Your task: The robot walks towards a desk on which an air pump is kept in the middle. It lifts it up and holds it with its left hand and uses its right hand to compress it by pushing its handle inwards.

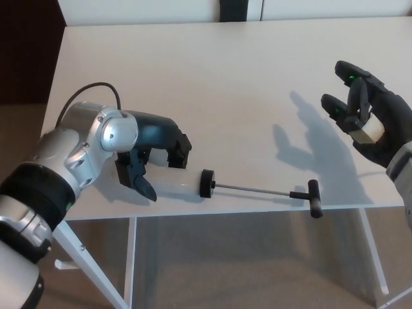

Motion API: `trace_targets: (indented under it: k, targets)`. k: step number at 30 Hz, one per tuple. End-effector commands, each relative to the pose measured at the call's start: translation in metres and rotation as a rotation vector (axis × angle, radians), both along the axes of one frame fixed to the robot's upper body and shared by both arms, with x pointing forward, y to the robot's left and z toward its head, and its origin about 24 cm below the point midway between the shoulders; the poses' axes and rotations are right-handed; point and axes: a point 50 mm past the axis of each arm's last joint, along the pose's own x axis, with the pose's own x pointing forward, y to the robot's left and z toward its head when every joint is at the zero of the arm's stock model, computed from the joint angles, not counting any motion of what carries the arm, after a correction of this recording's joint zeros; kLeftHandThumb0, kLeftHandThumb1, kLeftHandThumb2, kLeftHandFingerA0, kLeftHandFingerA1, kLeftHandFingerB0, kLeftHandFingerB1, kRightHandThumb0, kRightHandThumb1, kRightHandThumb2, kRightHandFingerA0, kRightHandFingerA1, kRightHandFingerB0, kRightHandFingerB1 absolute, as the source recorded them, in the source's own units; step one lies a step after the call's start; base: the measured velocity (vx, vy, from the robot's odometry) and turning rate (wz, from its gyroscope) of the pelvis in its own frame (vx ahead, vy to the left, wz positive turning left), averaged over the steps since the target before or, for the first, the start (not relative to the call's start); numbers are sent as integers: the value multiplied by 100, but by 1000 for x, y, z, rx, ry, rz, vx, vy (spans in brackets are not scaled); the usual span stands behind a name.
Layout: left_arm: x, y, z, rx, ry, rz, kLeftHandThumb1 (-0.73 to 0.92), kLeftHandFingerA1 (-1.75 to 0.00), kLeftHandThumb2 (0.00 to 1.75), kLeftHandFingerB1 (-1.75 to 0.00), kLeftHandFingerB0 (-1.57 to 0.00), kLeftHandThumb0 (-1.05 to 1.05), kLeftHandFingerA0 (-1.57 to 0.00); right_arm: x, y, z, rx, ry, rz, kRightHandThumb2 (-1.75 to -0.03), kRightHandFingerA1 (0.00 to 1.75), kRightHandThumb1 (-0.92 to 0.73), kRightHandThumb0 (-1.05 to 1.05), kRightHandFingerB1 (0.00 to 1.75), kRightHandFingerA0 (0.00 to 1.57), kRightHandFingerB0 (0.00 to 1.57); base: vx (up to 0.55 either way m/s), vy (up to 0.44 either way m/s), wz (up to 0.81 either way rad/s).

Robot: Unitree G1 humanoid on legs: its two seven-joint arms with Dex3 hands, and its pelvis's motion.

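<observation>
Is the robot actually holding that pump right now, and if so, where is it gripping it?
Yes. The left hand is closed around the white barrel of the air pump. The T-handle sticks out free. The right hand is open, holding nothing.

A rounded silver shell is covering the left arm, with a black band and a thin black cable looping above. Both hands, left hand and right hand, are showing black casings; green lights are glowing on the right fingertips.

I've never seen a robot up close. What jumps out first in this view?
A silver and black left hand on the left grips a white air pump lying at the table's front edge, its T-handle pulled far out. On the right, the right hand hovers open, holding nothing.
</observation>
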Motion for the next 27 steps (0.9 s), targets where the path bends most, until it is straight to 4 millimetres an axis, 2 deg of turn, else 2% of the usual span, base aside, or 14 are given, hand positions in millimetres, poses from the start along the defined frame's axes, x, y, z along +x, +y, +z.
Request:
trace_targets:
  k: [1, 2, 4, 6, 8, 9, 11, 13, 24, 25, 27]
  targets:
    - [5, 10, 7, -37, 13, 87, 75, -129, 79, -125, -78, -14, -89, -1, -1, -2, -25, -2, 13, -114, 26, -75, -85, 21, 0, 7, 0, 0, 0]
    - [6, 10, 10, -45, 12, 91, 74, -122, 85, -122, -79, -14, -92, -1, -1, -2, -26, 1, 11, -114, 25, -75, -85, 20, 0, 6, 0, 0, 0]
    - [9, 11, 15, -43, -6, 92, 73, -122, 80, -122, -78, -12, -93, 0, -2, -3, -26, 3, 7, -114, 26, -78, -90, 20, 4, 10, 0, 0, 0]
    - [14, 12, 24, -33, -33, 98, 76, -120, 83, -121, -77, -11, -94, 0, -2, -2, -20, 1, 6, -114, 27, -77, -86, 21, 0, 9, 0, 0, 0]
    - [15, 13, 26, -34, -32, 108, 76, -120, 83, -121, -77, -11, -94, 0, -2, -1, -13, 1, 8, -114, 27, -77, -86, 21, 0, 9, 0, 0, 0]
    - [16, 13, 28, -32, -39, 110, 76, -130, 80, -124, -76, -11, -93, 1, -2, -1, -15, -1, 10, -114, 29, -78, -89, 22, 1, 11, 0, 0, 0]
    - [17, 13, 30, -26, -47, 110, 77, -128, 76, -124, -76, -11, -94, 0, -1, -1, -21, -3, 15, -115, 27, -80, -89, 19, 4, 9, 0, 0, 0]
    - [17, 13, 31, -22, -48, 108, 77, -125, 78, -121, -81, -10, -95, -1, -2, -2, -26, 1, 17, -115, 25, -80, -91, 18, 5, 10, 0, 0, 0]
    - [17, 9, 30, -16, -41, 99, 74, -123, 77, -124, -80, -10, -94, 0, 0, -2, -18, 4, 15, -114, 28, -78, -88, 21, 2, 10, 0, 0, 0]
    - [16, 8, 30, -14, -37, 96, 77, -114, 73, -119, -80, -11, -95, 0, 1, -1, -22, -1, 20, -116, 27, -82, -90, 19, 5, 11, 0, 0, 0]
    - [15, 5, 28, -10, -34, 91, 75, -117, 74, -122, -78, -11, -93, 1, 2, 1, -25, -12, 26, -116, 28, -81, -88, 20, 3, 10, 0, 0, 0]
